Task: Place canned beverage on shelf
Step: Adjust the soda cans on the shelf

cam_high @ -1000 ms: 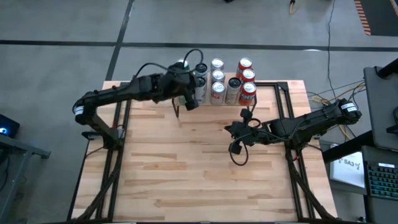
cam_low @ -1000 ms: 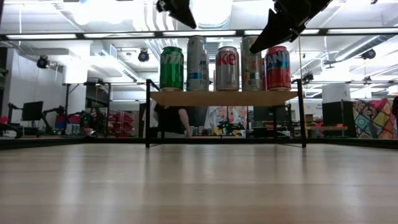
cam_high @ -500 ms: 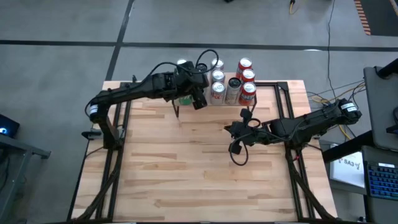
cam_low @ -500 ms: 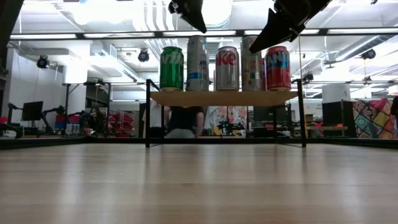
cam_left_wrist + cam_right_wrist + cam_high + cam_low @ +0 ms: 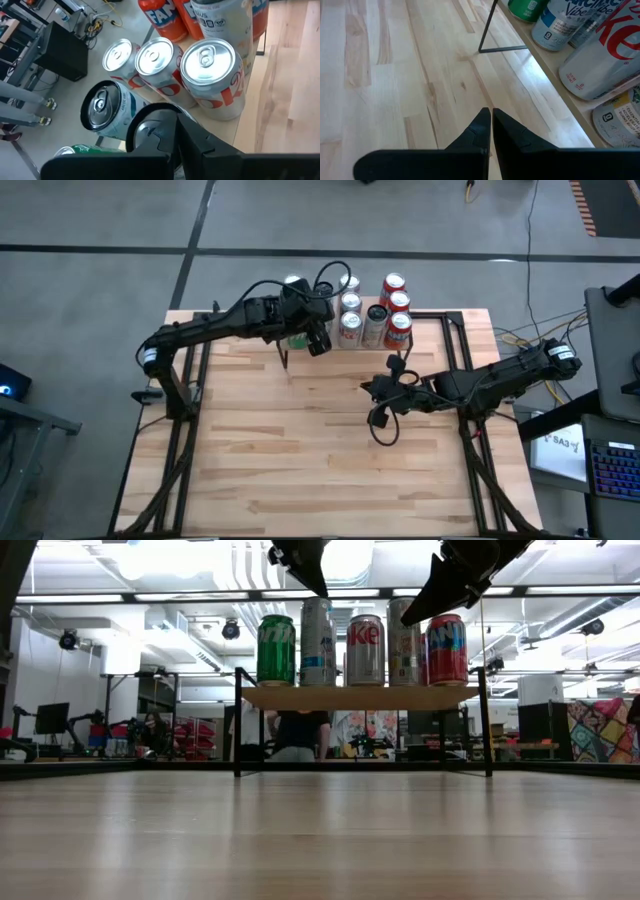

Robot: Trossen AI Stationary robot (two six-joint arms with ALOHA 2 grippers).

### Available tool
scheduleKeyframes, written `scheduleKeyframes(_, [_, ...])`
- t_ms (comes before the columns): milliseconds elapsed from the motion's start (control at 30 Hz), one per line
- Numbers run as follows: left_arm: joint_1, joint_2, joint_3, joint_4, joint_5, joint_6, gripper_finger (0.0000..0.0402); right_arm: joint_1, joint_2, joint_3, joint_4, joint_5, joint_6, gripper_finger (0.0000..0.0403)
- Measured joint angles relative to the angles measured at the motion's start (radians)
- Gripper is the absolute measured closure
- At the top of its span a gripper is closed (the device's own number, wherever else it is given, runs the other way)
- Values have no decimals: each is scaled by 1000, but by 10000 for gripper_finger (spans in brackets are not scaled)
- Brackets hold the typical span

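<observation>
The shelf [image 5: 360, 697] stands at the table's far edge on thin black legs. Several cans stand upright on its board: a green one [image 5: 276, 650], a tall blue-and-silver one [image 5: 317, 640], a silver-and-red one [image 5: 365, 650] and an orange-red one [image 5: 446, 648]. My left gripper [image 5: 177, 120] is shut and hangs just above the can tops [image 5: 150, 131] at the shelf's left part, slanting down; it holds nothing. My right gripper [image 5: 491, 117] is shut too and hovers over the bare table in front of the shelf's right part [image 5: 370, 386].
The butcher-block tabletop [image 5: 300, 460] spreads out in front of the shelf. Black frame rails [image 5: 190, 380] run along the table's left and right sides. A loop of cable [image 5: 383, 425] hangs at my right wrist. A person [image 5: 297, 735] shows in the room behind the shelf.
My left gripper, still shut, has gone toward the table's right edge and a little farther out over the cans on the shelf, then nearly stopped. The cans have not moved.
</observation>
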Motion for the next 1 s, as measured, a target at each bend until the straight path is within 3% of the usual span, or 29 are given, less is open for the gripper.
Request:
scheduleKeyframes(267, [1, 0, -3, -8, 0, 25, 402, 0, 0, 0, 0, 0, 1, 394])
scheduleKeyframes(667, [0, 0, -2, -31, 1, 199, 402, 0, 0, 0, 0, 0, 2, 394])
scheduleKeyframes(1000, [0, -9, -2, -33, 59, 239, 402, 0, 0, 0, 0, 0, 2, 394])
